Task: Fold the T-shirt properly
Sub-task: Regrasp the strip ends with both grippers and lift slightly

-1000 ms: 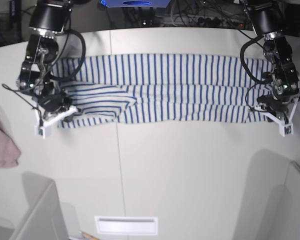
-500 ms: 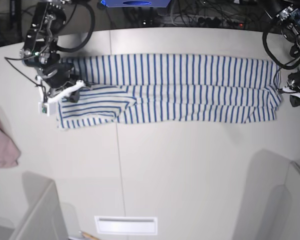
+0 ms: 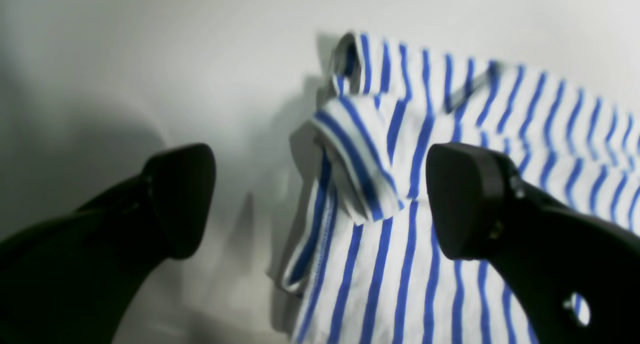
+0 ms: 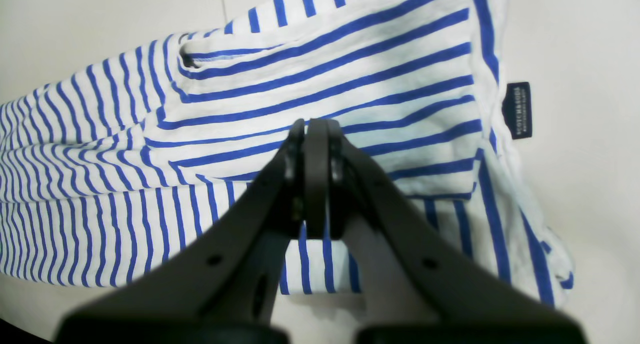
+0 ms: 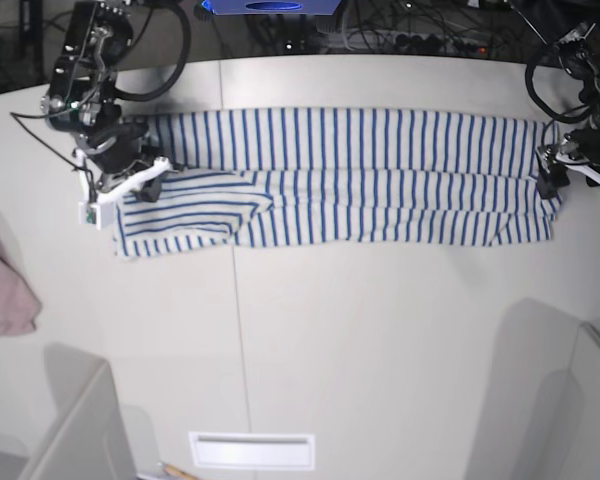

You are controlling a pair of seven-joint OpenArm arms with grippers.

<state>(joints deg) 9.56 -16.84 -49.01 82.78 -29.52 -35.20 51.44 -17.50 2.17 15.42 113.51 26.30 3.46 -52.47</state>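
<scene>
Left claw [image 3: 320, 199] beside folded striped T-shirt [image 5: 360, 180]

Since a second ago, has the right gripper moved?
Yes. The right gripper lifted a little, staying above the T-shirt's end.

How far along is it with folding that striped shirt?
Done: the T-shirt lies folded lengthwise into a long band, one sleeve tucked over. In hand: nothing gripped; the left gripper is open at one end, the right gripper shut above the other. Left: folding the band across into a compact stack.
</scene>
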